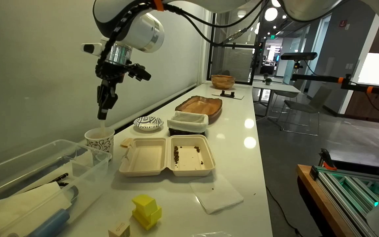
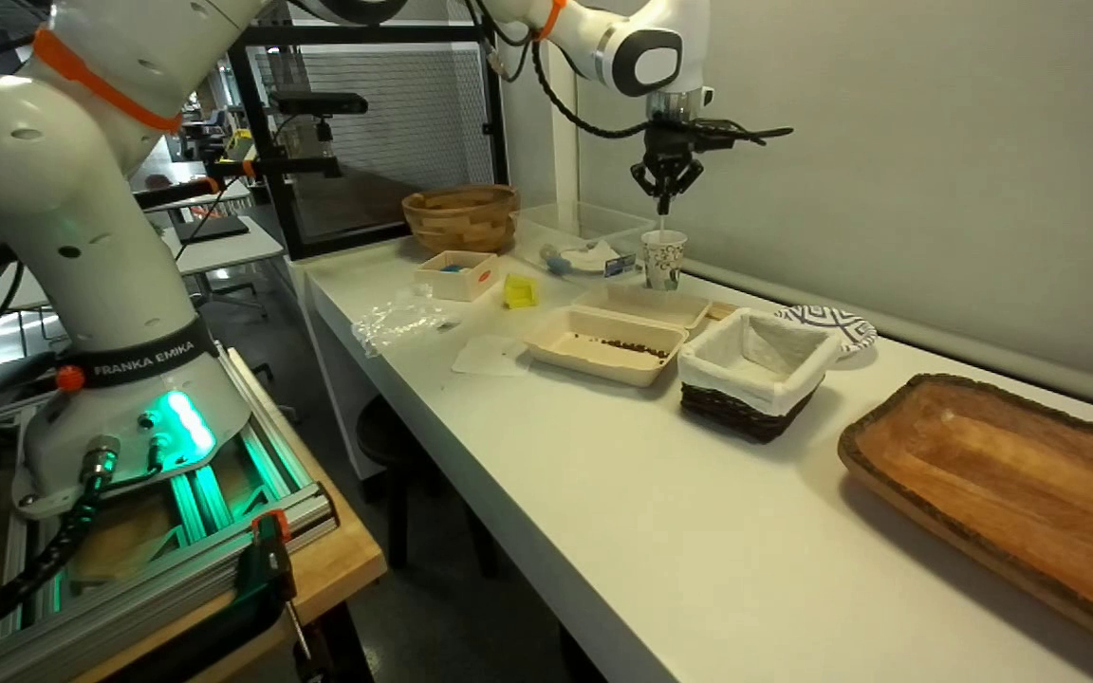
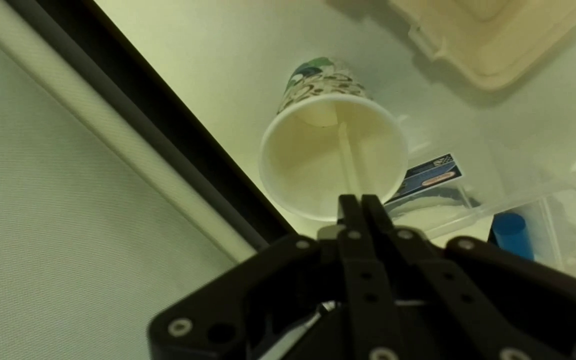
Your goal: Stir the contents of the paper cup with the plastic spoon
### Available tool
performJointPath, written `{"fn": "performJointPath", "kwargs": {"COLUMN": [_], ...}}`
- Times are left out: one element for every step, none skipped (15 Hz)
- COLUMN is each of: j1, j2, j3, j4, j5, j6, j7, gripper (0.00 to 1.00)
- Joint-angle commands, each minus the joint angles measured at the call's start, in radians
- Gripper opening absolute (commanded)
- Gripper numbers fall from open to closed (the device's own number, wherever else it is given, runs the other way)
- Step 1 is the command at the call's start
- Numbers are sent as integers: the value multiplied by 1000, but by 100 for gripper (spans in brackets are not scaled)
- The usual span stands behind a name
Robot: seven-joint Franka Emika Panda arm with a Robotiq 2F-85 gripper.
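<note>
The paper cup is off-white with a printed swirl pattern. It stands upright on the counter near the wall, and it also shows in an exterior view and in the wrist view. My gripper is above the cup, pointing down, and also shows in an exterior view and in the wrist view. It is shut on the pale plastic spoon. The spoon reaches down inside the cup, and its upper part shows between fingertips and rim. I cannot tell what the cup contains.
A clear plastic tub stands against the cup's side. An open beige clamshell box with dark crumbs lies nearby. A patterned bowl, a lined basket and a yellow block are on the counter. The wall is close behind the cup.
</note>
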Motion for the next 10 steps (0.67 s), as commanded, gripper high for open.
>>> {"fn": "performJointPath", "kwargs": {"j1": [1, 1, 3, 3, 3, 3, 4, 5, 4, 5], "j2": [5, 8, 12, 14, 17, 19, 18, 17, 15, 12], "j3": [0, 0, -3, -3, -4, -4, -5, -6, -5, -6], "j4": [-24, -26, -28, -28, -27, -27, -26, -26, -26, -26], "j5": [6, 6, 1, 1, 1, 1, 0, -1, 1, 0], "j6": [-2, -2, 5, 2, 2, 1, 2, 0, -7, -3], "j7": [-34, -39, -42, -46, -51, -54, -55, -55, -55, -54], "gripper": [1, 1, 1, 1, 1, 1, 1, 30, 31, 38]}}
